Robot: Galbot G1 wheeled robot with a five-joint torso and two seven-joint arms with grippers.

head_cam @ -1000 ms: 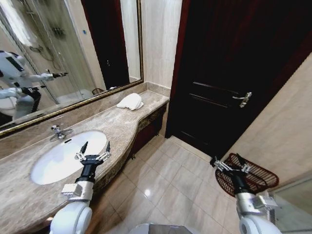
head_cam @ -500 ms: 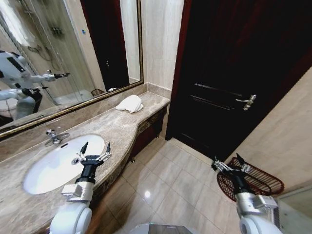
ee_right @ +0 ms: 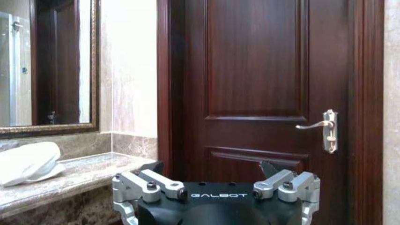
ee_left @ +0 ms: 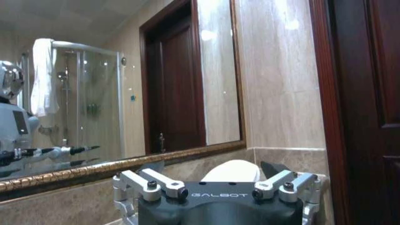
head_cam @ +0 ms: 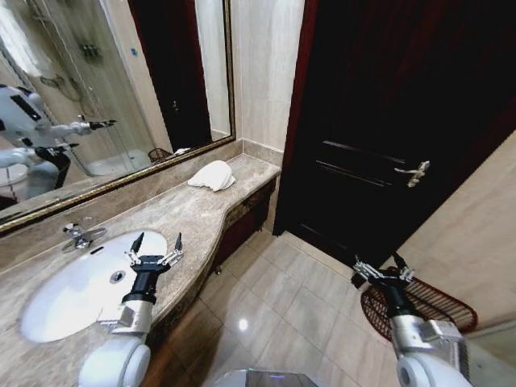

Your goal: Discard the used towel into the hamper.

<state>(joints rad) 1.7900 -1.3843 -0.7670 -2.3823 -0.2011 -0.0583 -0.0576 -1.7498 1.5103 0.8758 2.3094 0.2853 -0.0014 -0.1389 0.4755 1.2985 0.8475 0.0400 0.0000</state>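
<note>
Bathroom scene, biggest thing first: the dark wood door (head_cam: 387, 121) takes up most of the back wall, w/ a metal lever handle (head_cam: 415, 172) on its right side. Left of it a long marble counter (head_cam: 193, 214) runs along under a gold-framed mirror (head_cam: 105, 89), and there's a white oval sink (head_cam: 81, 282) w/ a chrome faucet (head_cam: 78, 235) behind it. The hamper (head_cam: 431, 306) sits on the tile floor at the right, by the beige wall, looks tipped towards the cam. The towel (head_cam: 211, 175) is a white folded lump at the far end of the counter near the mirror corner, well apart from the hamper. Left gripper (head_cam: 156, 243) hangs over the sink's front edge, fingers spread, holding nothing. Right gripper (head_cam: 380, 267) is spread too, empty, in front of the hamper.
</note>
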